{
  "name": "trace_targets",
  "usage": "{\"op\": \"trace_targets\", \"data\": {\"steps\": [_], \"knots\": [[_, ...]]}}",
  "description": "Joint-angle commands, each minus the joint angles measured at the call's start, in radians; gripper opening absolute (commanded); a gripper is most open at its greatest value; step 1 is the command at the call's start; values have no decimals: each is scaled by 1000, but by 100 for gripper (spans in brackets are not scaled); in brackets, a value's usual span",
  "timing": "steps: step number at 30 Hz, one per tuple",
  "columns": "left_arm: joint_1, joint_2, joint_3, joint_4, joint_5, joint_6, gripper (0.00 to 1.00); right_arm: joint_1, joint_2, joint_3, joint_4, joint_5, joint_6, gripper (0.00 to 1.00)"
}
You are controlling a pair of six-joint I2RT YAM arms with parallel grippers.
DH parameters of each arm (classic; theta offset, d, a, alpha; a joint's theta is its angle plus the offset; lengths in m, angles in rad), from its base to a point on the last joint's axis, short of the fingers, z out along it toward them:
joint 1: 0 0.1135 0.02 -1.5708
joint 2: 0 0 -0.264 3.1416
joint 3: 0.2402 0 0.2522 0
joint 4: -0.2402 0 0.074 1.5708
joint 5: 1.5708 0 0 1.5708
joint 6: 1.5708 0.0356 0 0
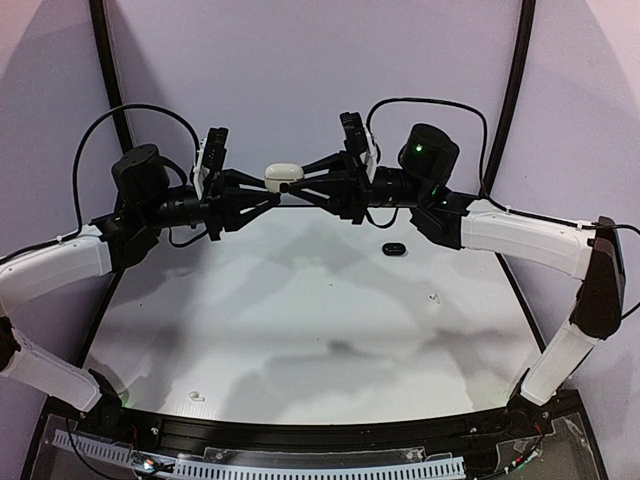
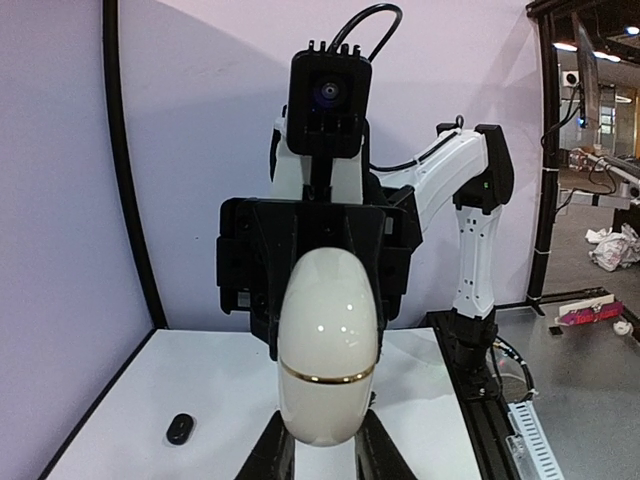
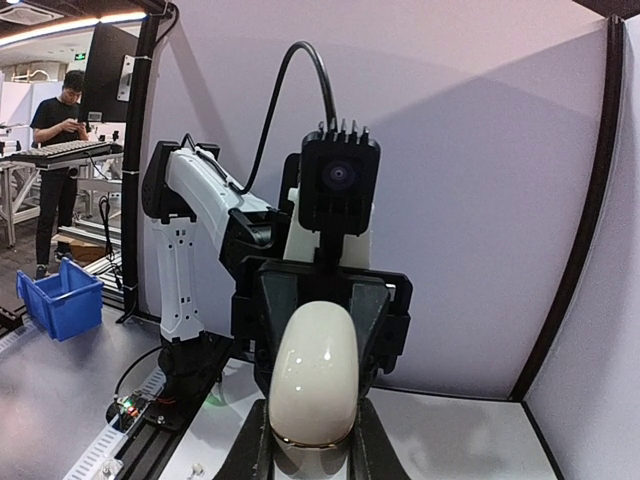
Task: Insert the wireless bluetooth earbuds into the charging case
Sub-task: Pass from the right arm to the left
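Jaws of both my arms are clenched on opposite ends of the closed white charging case (image 1: 284,175), high above the desk (image 1: 300,330). A black oval object lies below. An uneven pull could twist the glossy shell loose and drop it.

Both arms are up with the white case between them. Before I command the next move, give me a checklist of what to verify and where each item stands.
1. Grip on the white charging case: ok. The left gripper and right gripper each clamp one end, holding it above the table.
2. Lid open: not ok. The gold seam looks closed.
3. Gripper free for picking: not ok. Both are occupied.
4. Pick targets identified: cannot tell. A small black oval object and two tiny white specks lie on the table, too small to identify.
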Motion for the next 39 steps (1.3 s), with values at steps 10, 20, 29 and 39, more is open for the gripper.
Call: {"op": "trace_targets", "data": {"steps": [10,20,29,39], "knots": [[-15,-3,53,87,60,-49,25,7,-11,-28,-43,62,-14,0],[-15,3,57,94,72,-56,16,6,-17,-40,-48,77,-17,0],[-15,0,57,97,78,-88,1,6,2,-56,-70,96,-28,0],[-15,-16,41,-3,20,-63,1,6,-45,-48,-113,156,-42,63]]}}
